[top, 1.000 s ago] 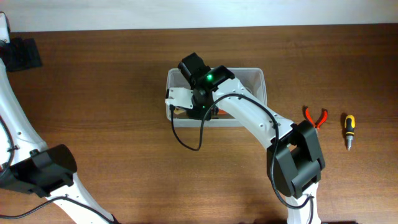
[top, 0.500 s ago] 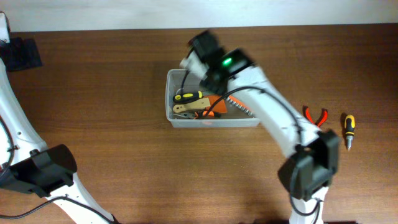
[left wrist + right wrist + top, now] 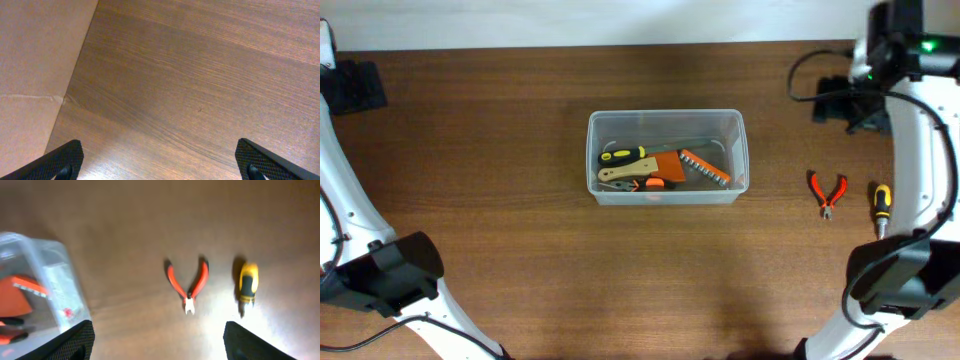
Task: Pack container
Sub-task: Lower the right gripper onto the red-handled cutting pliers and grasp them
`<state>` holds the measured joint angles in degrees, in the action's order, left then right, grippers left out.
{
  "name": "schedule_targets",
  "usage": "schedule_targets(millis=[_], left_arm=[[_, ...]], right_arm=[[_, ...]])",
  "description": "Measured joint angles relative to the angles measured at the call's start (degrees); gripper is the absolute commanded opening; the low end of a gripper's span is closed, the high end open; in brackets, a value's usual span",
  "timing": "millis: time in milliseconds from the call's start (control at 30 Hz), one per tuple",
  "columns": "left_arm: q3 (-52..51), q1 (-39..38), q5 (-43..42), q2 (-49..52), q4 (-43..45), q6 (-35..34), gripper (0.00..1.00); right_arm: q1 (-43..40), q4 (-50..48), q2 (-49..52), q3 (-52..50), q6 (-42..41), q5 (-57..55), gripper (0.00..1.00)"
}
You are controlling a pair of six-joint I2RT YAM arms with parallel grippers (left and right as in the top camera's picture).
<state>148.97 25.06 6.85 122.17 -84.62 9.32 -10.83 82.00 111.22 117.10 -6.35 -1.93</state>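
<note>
Plainly, left fingers (image 3: 65,156) spread wide over the table (image 3: 200,75), right fingers (image 3: 80,341) apart, holding nothing.

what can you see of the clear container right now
The container is a clear plastic rectangular tub with rounded corners and a rim, open on top with no lid. It sits flat near the middle of the wooden table, long side running left to right. Inside lie a yellow-handled tool, an orange bit set and other small tools, mostly toward its near wall. Only the table and those contents touch it.
</note>
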Motion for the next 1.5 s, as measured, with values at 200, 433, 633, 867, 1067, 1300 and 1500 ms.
schedule_targets(millis=[200, 433, 633, 867, 1067, 1300, 1500], left_arm=[[0.0, 0.0, 0.0, 0.0, 0.0, 0.0, 0.99], [0.0, 0.0, 0.0, 0.0, 0.0, 0.0, 0.99], [0.0, 0.0, 0.0, 0.0, 0.0, 0.0, 0.99], [0.0, 0.0, 0.0, 0.0, 0.0, 0.0, 0.99], [0.0, 0.0, 0.0, 0.0, 0.0, 0.0, 0.99], [0.0, 0.0, 0.0, 0.0, 0.0, 0.0, 0.99], [0.0, 0.0, 0.0, 0.0, 0.0, 0.0, 0.99]], right_arm=[[-3.2, -1.7, 0.5, -11.3, -1.6, 1.7, 0.86], [-3.8, -8.4, 0.6, -25.1, -1.3, 2.6, 0.87], [-4.4, -15.7, 0.7, -33.3, -1.1, 2.7, 0.87], [-7.0, -19.7, 0.8, -38.4, -1.0, 2.7, 0.86], [-7.3, -22.3, 3.0, -38.6, 1.2, 2.7, 0.86], [-7.3, -24.8, 6.1, -38.5, 3.4, 2.6, 0.62], [-7.4, -25.7, 6.1, -38.5, 3.8, 2.4, 0.46]])
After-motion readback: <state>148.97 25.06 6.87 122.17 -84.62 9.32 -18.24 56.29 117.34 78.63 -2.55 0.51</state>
